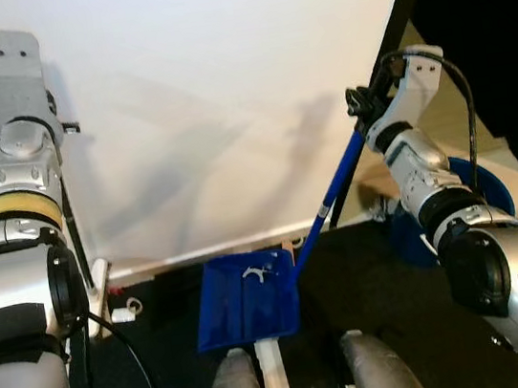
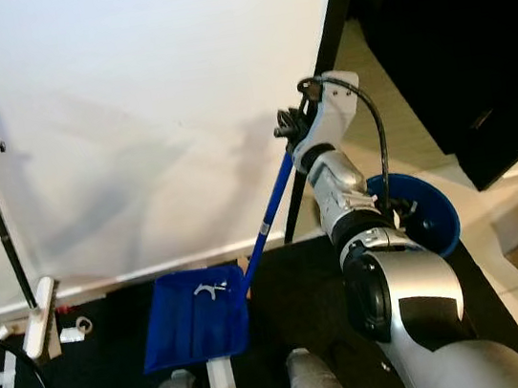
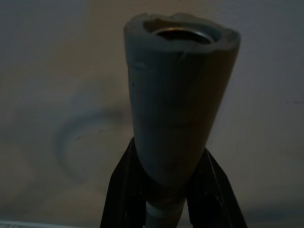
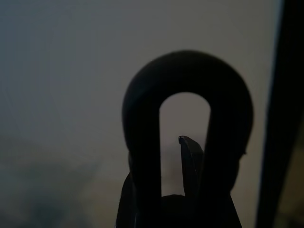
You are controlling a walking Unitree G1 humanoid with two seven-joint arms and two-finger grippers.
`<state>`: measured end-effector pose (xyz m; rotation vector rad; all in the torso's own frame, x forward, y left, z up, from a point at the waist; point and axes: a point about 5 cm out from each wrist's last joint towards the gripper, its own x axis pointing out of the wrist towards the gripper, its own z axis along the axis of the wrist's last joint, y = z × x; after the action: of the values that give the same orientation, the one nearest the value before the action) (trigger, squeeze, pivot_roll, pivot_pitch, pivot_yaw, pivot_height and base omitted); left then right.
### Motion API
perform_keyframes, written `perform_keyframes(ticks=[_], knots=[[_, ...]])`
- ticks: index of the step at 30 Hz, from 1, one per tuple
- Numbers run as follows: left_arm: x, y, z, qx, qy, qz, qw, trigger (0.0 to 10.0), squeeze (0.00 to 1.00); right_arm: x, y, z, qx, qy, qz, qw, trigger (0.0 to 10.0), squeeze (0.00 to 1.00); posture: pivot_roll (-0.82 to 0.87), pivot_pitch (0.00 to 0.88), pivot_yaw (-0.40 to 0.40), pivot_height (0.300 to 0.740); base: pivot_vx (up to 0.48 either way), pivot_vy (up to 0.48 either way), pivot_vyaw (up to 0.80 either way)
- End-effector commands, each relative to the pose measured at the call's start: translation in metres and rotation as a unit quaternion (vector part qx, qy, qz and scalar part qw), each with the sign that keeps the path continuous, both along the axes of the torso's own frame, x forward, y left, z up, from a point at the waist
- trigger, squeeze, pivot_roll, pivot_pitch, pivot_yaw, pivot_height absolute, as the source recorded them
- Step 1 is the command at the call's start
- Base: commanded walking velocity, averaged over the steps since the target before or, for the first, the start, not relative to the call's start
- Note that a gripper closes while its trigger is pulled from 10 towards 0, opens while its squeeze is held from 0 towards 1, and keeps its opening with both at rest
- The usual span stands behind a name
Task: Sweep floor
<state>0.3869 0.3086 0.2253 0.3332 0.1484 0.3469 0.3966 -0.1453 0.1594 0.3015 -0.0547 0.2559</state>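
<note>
Blue plastic dustpan [image 2: 197,328] lies flat on the dark floor mat [image 2: 291,286] well below the right gripper [image 2: 290,128], its mouth facing left. Its long blue handle [image 2: 269,210] slants up from the pan toward the white wall [image 2: 148,94], and the right gripper's 2 fingers are pinched on the handle's looped top end [image 4: 187,118]. A few pale scraps [image 2: 205,291] sit in the ribbed pan. Beyond that gripper's arm stands a round blue bin [image 2: 433,213]. The left gripper [image 3: 166,190] clamps a grey, tapered broom handle [image 3: 178,95], pointing up along the wall.
</note>
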Motion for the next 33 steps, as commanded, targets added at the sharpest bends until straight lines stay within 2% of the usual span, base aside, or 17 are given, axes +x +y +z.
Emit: perform_keyframes(ticks=[1, 2, 4, 7, 8, 10, 14, 16, 18, 20, 21, 24, 25, 33], knots=[[-0.006, 0.014, 0.007, 0.028, -0.007, 0.026, 0.999, 10.0, 0.0, 0.004, -0.001, 0.016, 0.004, -0.032, 0.009, 0.999, 10.0, 0.0, 0.12, 0.0, 0.014, 0.74, 0.0, 0.0, 0.0], [-0.008, 0.017, 0.007, 0.039, -0.015, 0.029, 0.999, 10.0, 0.0, 0.004, -0.002, 0.02, -0.011, -0.046, 0.02, 0.999, 10.0, 0.0, 0.12, 0.0, 0.002, 0.74, 0.0, 0.0, 0.0], [-0.008, 0.018, 0.007, 0.031, -0.022, 0.029, 0.999, 10.0, 0.0, 0.004, -0.003, 0.021, -0.013, -0.051, 0.023, 0.998, 10.0, 0.0, 0.12, 0.0, 0.002, 0.74, 0.0, 0.0, 0.0], [-0.012, 0.02, 0.0, 0.006, -0.041, 0.023, 0.999, 10.0, 0.0, 0.001, -0.009, 0.018, -0.001, -0.06, 0.014, 0.998, 10.0, 0.0, 0.14, 0.0, -0.02, 0.74, 0.0, 0.0, 0.0], [-0.016, 0.021, -0.013, 0.0, -0.035, 0.02, 0.999, 10.0, 0.0, -0.003, -0.013, 0.007, 0.0, -0.051, 0.008, 0.999, 10.0, 0.0, 0.14, 0.0, -0.028, 0.74, 0.0, 0.0, 0.0], [-0.021, 0.024, -0.023, -0.012, -0.032, 0.023, 0.999, 10.0, 0.0, -0.009, -0.018, -0.004, -0.003, -0.05, 0.012, 0.999, 10.0, 0.0, 0.14, 0.0, -0.024, 0.74, 0.0, 0.0, 0.0], [-0.027, 0.031, -0.027, -0.008, -0.028, 0.03, 0.999, 10.0, 0.0, -0.015, -0.023, -0.011, 0.003, -0.056, 0.012, 0.998, 10.0, 0.0, 0.13, 0.0, -0.01, 0.74, 0.0, 0.0, 0.0], [-0.034, 0.038, -0.031, 0.002, -0.032, 0.03, 0.999, 10.0, 0.0, -0.026, -0.032, -0.026, -0.016, -0.058, 0.007, 0.998, 10.0, 0.0, 0.12, 0.0, -0.001, 0.74, 0.0, 0.0, 0.0], [-0.037, 0.039, -0.035, -0.003, -0.034, 0.032, 0.999, 10.0, 0.0, -0.029, -0.036, -0.031, -0.013, -0.057, 0.001, 0.998, 10.0, 0.0, 0.12, 0.0, -0.001, 0.74, 0.0, 0.0, 0.0], [-0.039, 0.038, -0.039, 0.012, -0.029, 0.028, 0.999, 10.0, 0.0, -0.035, -0.038, -0.038, -0.032, -0.058, 0.003, 0.998, 10.0, 0.0, 0.12, 0.0, -0.006, 0.74, 0.0, 0.0, 0.0], [-0.04, 0.035, -0.039, 0.017, -0.04, 0.024, 0.999, 10.0, 0.0, -0.04, -0.046, -0.045, -0.025, -0.051, -0.016, 0.998, 10.0, 0.0, 0.13, 0.0, -0.012, 0.74, 0.0, 0.0, 0.0], [-0.041, 0.035, -0.038, 0.016, -0.045, 0.024, 0.999, 10.0, 0.0, -0.041, -0.049, -0.047, -0.018, -0.048, -0.025, 0.998, 10.0, 0.0, 0.13, 0.0, -0.015, 0.74, 0.0, 0.0, 0.0], [-0.042, 0.035, -0.037, 0.015, -0.051, 0.03, 0.998, 10.0, 0.0, -0.043, -0.055, -0.05, -0.005, -0.043, -0.043, 0.998, 10.0, 0.0, 0.13, 0.0, -0.015, 0.74, 0.0, 0.0, 0.0], [-0.049, 0.034, -0.027, 0.044, -0.068, 0.041, 0.996, 10.0, 0.0, -0.046, -0.054, -0.049, -0.014, -0.06, -0.041, 0.997, 10.0, 0.0, 0.15, 0.0, -0.032, 0.74, 0.0, 0.439, 0.0]])
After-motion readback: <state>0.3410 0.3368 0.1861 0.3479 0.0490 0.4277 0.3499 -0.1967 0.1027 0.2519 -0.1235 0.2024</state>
